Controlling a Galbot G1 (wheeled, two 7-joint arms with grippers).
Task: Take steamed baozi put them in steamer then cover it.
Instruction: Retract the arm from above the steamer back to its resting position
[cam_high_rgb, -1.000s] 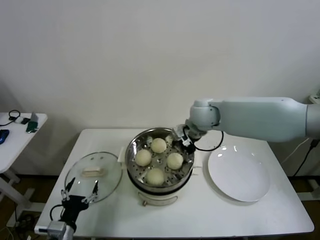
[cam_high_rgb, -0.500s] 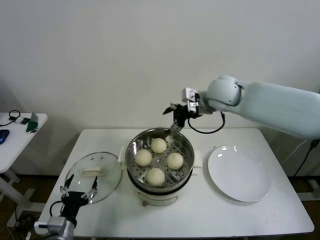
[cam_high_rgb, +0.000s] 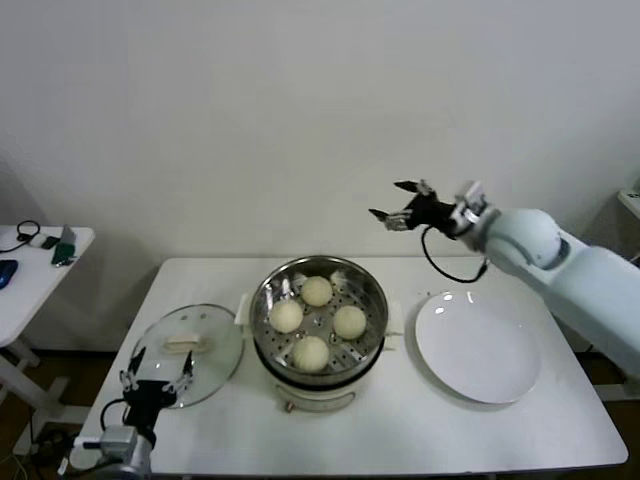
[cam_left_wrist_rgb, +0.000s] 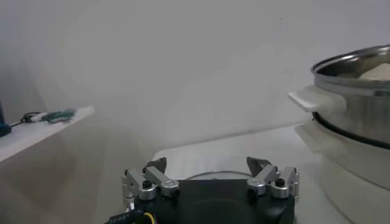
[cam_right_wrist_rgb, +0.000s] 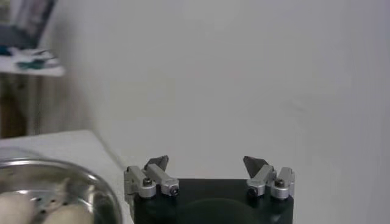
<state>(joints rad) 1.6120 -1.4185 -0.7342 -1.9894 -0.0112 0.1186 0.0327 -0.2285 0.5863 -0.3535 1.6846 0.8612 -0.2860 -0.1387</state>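
Observation:
Four cream-white baozi (cam_high_rgb: 317, 291) lie in the shiny steel steamer (cam_high_rgb: 268, 288), which sits on its cream pot base at the table's middle. The steamer's rim and a baozi show in the right wrist view (cam_right_wrist_rgb: 55, 182), and its side shows in the left wrist view (cam_left_wrist_rgb: 353, 103). The clear glass cover (cam_high_rgb: 188, 353) lies flat on the table left of the steamer, handle up. My right gripper (cam_high_rgb: 392, 200) is open and empty, raised high to the right of the steamer. My left gripper (cam_high_rgb: 157, 366) is open and empty at the cover's near edge.
A flat white plate (cam_high_rgb: 478, 350) lies right of the steamer. A small side table (cam_high_rgb: 30, 262) with small items stands at the far left. The wall is close behind the table.
My right gripper has lifted out of the steamer's far rim and swung up and to the right, away from it. My left gripper has stayed by the cover.

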